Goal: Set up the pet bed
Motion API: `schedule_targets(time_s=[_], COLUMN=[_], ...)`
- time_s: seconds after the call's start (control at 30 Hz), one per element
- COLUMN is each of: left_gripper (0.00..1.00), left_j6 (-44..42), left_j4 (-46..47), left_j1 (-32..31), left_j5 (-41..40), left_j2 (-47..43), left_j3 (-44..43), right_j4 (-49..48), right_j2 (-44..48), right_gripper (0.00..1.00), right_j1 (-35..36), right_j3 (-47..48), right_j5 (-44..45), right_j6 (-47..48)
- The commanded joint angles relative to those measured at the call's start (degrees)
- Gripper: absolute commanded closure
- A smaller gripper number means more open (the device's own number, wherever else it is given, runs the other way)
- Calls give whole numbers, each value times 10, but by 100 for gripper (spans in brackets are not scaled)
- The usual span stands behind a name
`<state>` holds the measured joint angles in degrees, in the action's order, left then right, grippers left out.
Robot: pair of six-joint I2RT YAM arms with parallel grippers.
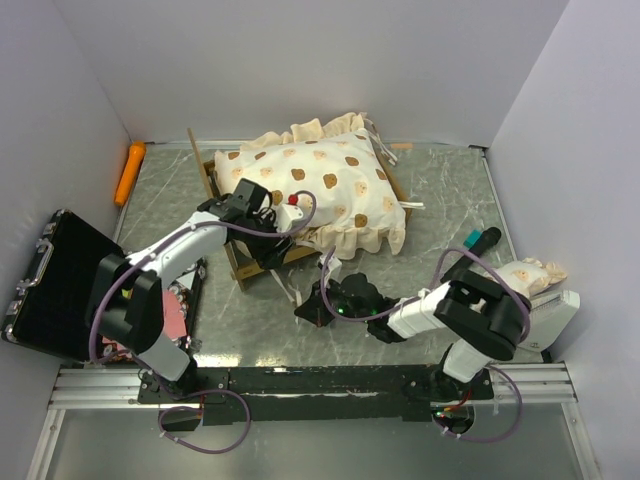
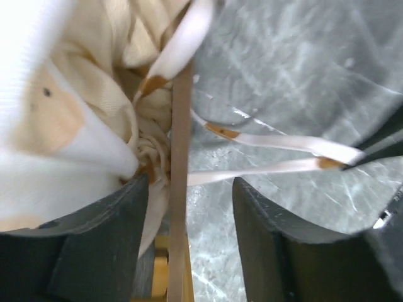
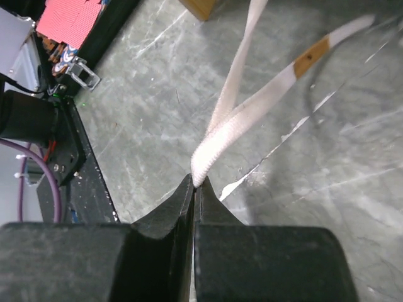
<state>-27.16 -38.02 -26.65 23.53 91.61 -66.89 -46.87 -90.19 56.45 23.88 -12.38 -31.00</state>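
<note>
- Nothing legible in any of the three views: no words, brands, numbers or signs.
- On the cream mattress (image 1: 335,185): only a printed pattern of brown bear faces, without lettering.
- On the red sheet (image 3: 68,17) inside the black case (image 1: 60,285): a fine printed pattern, too blurred to read as text.

White-shelled arms (image 1: 180,245), black left hand (image 2: 189,189) and right hand (image 3: 194,179) (looping purple cables (image 1: 312,208)).
</note>
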Motion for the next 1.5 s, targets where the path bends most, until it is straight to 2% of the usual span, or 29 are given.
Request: schedule_targets(time_s=[0.0, 0.13, 0.2, 0.33, 0.5, 0.63, 0.77, 0.8, 0.93, 1.07, 1.2, 1.27, 1.4, 1.47], left_gripper=[38, 39, 42, 43, 42, 45, 46, 48, 85, 97, 99, 95, 97, 93], left_j6=[-33, -4, 11, -8, -19, -28, -40, -39, -21, -12, 2, 4, 4, -3], left_j4=[-41, 20, 70, 48, 62, 19, 8, 19, 34, 35, 48, 47, 58, 47], left_j1=[-22, -81, -83, -82, -82, -82, -82, -82, -82, -82, -82, -81, -81, -79], left_j5=[59, 15, -21, -66, -88, -55, -23, -23, -42, -37, -38, -31, -41, -36], left_j2=[-49, -57, -42, 24, 68, 92, 73, 67, 70, 52, 13, -1, -13, -5], left_j3=[-47, -68, -75, -126, -141, -160, -142, -134, -130, -127, -117, -114, -100, -101], right_j4=[-96, -152, -169, -163, -148, -153, -147, -146, -148, -139, -107, -96, -92, -92], right_j2=[-43, -70, -75, -68, -62, -68, -68, -67, -65, -58, -43, -43, -46, -46], right_gripper=[100, 100, 100, 100, 100, 100, 100, 100, 100, 100, 100, 100, 100, 100], right_j1=[1, -11, -15, -18, -19, -20, -23, -24, -27, -29, -30, -31, -32, -32], right_j3=[-15, -28, -36, -44, -45, -45, -46, -46, -48, -52, -41, -35, -28, -30], right_j5=[-40, -55, -56, -49, -46, -51, -49, -49, -49, -48, -48, -49, -56, -56], right_j6=[-37, -63, -71, -66, -56, -57, -52, -51, -52, -47, -34, -27, -27, -27])
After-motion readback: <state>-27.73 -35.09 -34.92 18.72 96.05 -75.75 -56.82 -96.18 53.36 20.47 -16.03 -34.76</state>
